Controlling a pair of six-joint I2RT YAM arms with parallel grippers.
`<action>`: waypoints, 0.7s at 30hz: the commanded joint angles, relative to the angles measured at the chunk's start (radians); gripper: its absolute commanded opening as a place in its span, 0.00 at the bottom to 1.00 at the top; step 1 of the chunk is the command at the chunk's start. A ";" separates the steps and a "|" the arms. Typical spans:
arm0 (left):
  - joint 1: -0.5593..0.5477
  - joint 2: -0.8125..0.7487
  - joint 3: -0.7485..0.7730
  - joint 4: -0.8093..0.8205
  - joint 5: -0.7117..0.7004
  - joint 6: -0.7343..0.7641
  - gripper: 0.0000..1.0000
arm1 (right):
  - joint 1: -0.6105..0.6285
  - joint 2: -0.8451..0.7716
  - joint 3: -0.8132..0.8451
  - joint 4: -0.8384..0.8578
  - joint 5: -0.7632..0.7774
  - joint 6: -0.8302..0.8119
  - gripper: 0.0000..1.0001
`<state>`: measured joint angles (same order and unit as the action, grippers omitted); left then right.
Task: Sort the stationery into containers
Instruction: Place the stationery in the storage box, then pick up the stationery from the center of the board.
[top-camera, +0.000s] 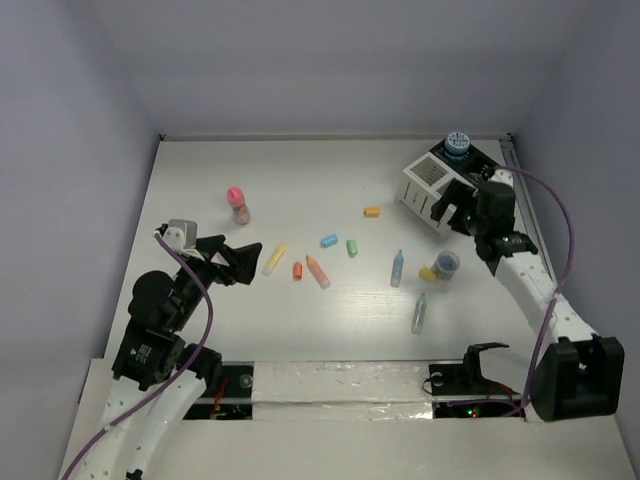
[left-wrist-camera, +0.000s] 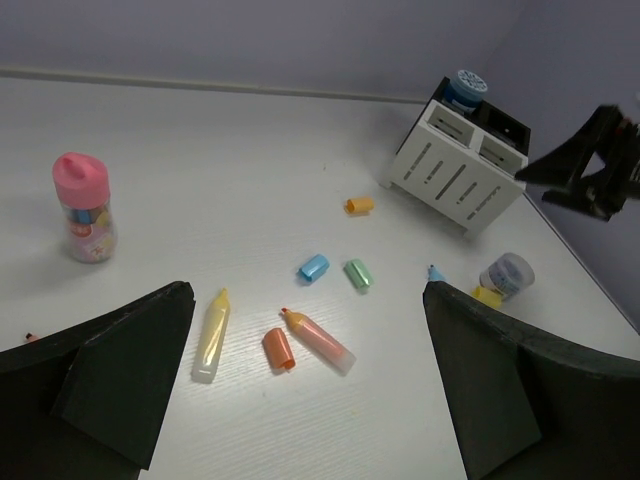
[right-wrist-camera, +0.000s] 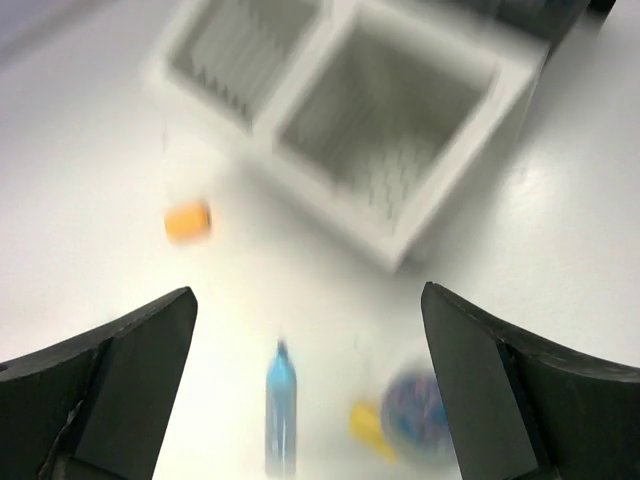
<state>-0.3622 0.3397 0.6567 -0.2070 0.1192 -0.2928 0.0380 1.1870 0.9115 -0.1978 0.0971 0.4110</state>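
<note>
The white slatted box (top-camera: 430, 190), joined to a black tray (top-camera: 487, 163) that holds a blue-patterned pot (top-camera: 457, 146), stands at the back right. My right gripper (top-camera: 455, 212) hovers open and empty just in front of it. In the blurred right wrist view, the box (right-wrist-camera: 400, 215), a blue stick (right-wrist-camera: 281, 405) and a pot (right-wrist-camera: 415, 410) lie below. My left gripper (top-camera: 241, 263) is open and empty at the left. Its view shows a yellow stick (left-wrist-camera: 211, 335), an orange stick (left-wrist-camera: 318, 342) and an orange cap (left-wrist-camera: 279, 348) between its fingers.
A pink-capped bottle (top-camera: 238, 205) stands at the back left. Blue (top-camera: 329, 241), green (top-camera: 352, 247), orange (top-camera: 372, 211) and yellow (top-camera: 428, 274) caps lie mid-table. A pale stick (top-camera: 419, 313) lies nearer the front. Walls close in the table on three sides.
</note>
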 joint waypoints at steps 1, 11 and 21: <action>-0.021 -0.019 0.032 0.037 -0.003 0.009 0.99 | 0.045 -0.111 -0.156 -0.051 -0.011 0.067 1.00; -0.030 -0.048 0.034 0.037 -0.012 0.009 0.99 | 0.045 -0.250 -0.332 -0.223 0.012 0.097 1.00; -0.040 -0.054 0.029 0.038 -0.010 0.009 0.99 | 0.045 -0.099 -0.278 -0.155 -0.024 0.072 0.99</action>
<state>-0.3977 0.2985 0.6567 -0.2073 0.1116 -0.2928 0.0845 1.0824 0.5846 -0.4091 0.0734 0.4904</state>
